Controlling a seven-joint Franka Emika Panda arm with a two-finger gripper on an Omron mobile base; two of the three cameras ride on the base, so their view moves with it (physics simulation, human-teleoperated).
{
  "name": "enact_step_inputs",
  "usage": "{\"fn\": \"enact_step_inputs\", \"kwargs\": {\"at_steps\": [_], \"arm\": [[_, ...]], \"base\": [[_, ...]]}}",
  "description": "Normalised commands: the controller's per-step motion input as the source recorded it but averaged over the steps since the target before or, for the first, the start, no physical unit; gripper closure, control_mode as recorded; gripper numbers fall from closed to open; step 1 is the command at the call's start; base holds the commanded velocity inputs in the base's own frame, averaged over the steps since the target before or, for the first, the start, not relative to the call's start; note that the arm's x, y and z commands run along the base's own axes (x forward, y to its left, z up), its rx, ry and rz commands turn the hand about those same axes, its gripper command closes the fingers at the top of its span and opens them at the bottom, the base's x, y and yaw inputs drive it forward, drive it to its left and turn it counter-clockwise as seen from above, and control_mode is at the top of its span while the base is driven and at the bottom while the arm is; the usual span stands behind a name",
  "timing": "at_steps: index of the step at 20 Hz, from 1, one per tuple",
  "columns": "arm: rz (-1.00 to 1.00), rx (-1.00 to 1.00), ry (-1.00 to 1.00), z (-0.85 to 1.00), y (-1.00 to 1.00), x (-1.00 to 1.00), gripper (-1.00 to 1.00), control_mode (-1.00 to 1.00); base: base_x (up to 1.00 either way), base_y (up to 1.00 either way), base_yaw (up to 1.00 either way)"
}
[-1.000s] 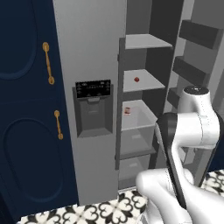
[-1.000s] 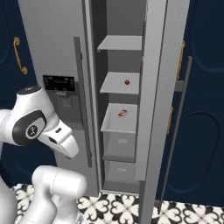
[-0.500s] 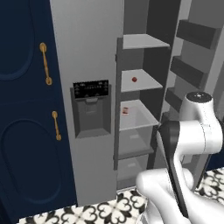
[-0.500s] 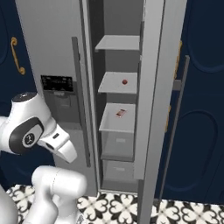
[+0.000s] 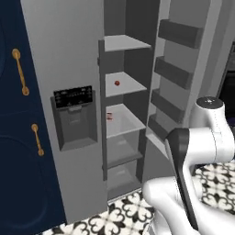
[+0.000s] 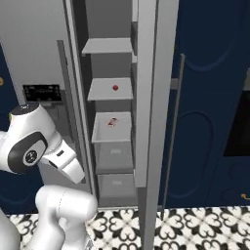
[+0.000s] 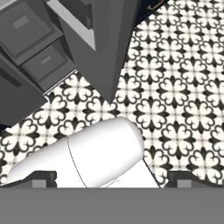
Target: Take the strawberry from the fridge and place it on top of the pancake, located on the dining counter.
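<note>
The strawberry point(image 5: 117, 83) point(image 6: 115, 88), a tiny red fruit, lies on the middle grey shelf of the open fridge point(image 5: 75, 69) point(image 6: 151, 97). The fridge's left door with the black dispenser point(image 5: 75, 117) is closed and the right door stands swung open. My gripper point(image 7: 113, 178) points down at the patterned floor, well below and in front of the shelves. Its dark fingertips point(image 7: 43, 177) stand far apart, open, with nothing between them. The pancake and the dining counter are out of view.
A small red-and-white packet point(image 5: 109, 116) point(image 6: 112, 122) rests on the shelf below the strawberry. Grey drawers point(image 6: 114, 155) fill the lower fridge. Door bins point(image 5: 176, 73) line the open door. Navy cabinets with brass handles point(image 5: 20, 73) stand left of the fridge.
The whole scene has slid left in both base views, so the camera has moved. The arm's elbow has stayed in about the same place in the left base view. The strawberry stays on its shelf.
</note>
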Motion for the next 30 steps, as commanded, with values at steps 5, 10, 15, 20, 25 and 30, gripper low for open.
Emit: {"fn": "enact_step_inputs", "kwargs": {"at_steps": [5, 10, 15, 20, 25, 30], "arm": [[0.00, 0.00, 0.00, 0.00, 0.00, 0.00, -1.00, 1.00], [0.00, 0.00, 0.00, 0.00, 0.00, 0.00, -1.00, 1.00], [0.00, 0.00, 0.00, 0.00, 0.00, 0.00, -1.00, 1.00], [0.00, 0.00, 0.00, 0.00, 0.00, 0.00, -1.00, 1.00], [0.00, 0.00, 0.00, 0.00, 0.00, 0.00, -1.00, 1.00], [0.00, 0.00, 0.00, 0.00, 0.00, 0.00, -1.00, 1.00]], "base": [[0.76, 0.00, 0.01], [0.72, 0.03, 0.00], [0.68, 0.00, 0.00], [0.34, -0.05, 0.14], [0.31, -0.18, 0.16], [0.51, -0.35, 0.16]]}}
